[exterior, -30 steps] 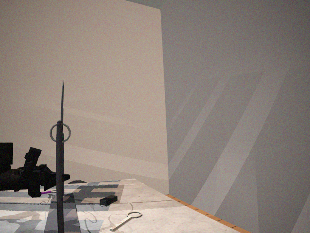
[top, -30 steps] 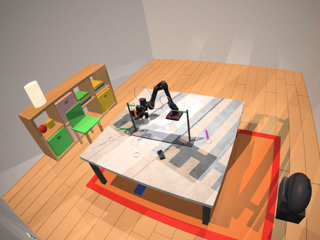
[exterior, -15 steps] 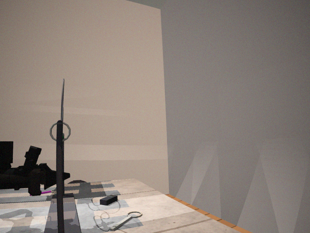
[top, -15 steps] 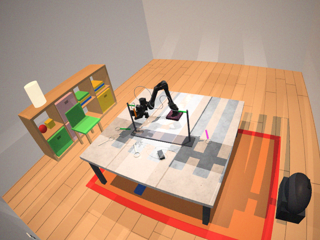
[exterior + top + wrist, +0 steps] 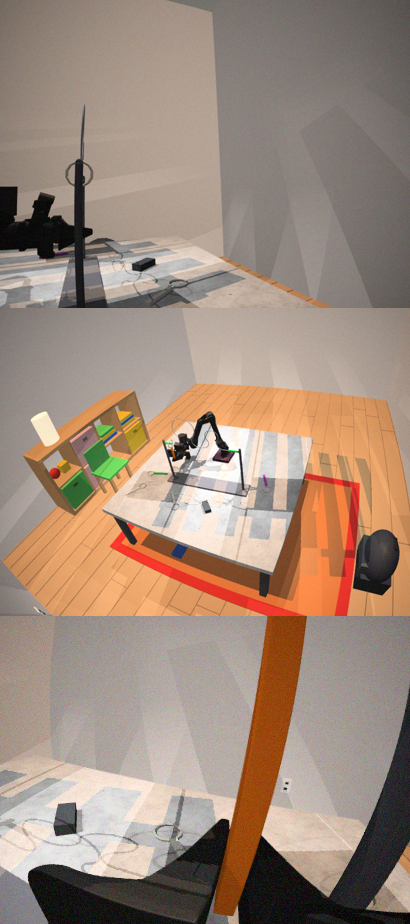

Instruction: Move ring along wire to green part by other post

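Note:
The orange handle (image 5: 173, 451) (image 5: 266, 732) hangs down from its ring (image 5: 67, 173), which sits on the green part of the wire (image 5: 169, 443) beside the left post (image 5: 168, 462) (image 5: 78, 232). My gripper (image 5: 174, 456) (image 5: 233, 827) is shut on the lower end of the orange handle. In the wrist view the handle runs up between my two dark fingers, with the post (image 5: 386, 831) close on the right. The thin grey wire (image 5: 180, 420) (image 5: 82, 132) loops up and across to the green part (image 5: 233, 450) at the right post (image 5: 240, 470).
Spare rings lie on the table: a green-handled one (image 5: 158, 472), a purple-handled one (image 5: 265, 480), and grey ones (image 5: 137, 488) (image 5: 173, 500) (image 5: 172, 286). A small black box (image 5: 206, 506) (image 5: 143, 264) (image 5: 65, 818) lies in front of the grey base plate (image 5: 212, 485).

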Robot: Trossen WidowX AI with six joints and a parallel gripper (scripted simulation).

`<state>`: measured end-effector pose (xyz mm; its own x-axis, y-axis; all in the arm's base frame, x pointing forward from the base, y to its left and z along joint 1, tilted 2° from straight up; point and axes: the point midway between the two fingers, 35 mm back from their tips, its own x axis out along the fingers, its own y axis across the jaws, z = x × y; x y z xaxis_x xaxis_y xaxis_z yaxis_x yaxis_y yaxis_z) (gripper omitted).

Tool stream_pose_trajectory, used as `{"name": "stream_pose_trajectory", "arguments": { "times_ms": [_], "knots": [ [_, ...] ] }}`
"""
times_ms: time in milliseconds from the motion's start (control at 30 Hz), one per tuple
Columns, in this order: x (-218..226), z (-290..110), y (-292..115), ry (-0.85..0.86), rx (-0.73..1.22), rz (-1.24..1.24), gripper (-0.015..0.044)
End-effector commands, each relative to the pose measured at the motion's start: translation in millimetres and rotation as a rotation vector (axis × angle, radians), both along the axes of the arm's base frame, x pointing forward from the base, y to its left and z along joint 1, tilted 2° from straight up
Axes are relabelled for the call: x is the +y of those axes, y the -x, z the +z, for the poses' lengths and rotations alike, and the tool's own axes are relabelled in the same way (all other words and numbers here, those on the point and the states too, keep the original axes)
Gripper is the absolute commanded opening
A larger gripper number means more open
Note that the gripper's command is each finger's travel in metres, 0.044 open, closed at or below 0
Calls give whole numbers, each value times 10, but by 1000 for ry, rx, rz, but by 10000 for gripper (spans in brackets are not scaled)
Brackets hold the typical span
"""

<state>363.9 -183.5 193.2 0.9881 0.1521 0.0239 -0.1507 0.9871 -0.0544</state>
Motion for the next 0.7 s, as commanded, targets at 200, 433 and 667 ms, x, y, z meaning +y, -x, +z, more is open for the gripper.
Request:
{"name": "stream_pose_trajectory", "arguments": {
  "times_ms": [200,433,667],
  "knots": [
    [17,11,3,7,-3,3,-150],
    [87,7,13,6,-2,4,-150],
    [157,3,22,5,-1,6,-150]
  ]
}}
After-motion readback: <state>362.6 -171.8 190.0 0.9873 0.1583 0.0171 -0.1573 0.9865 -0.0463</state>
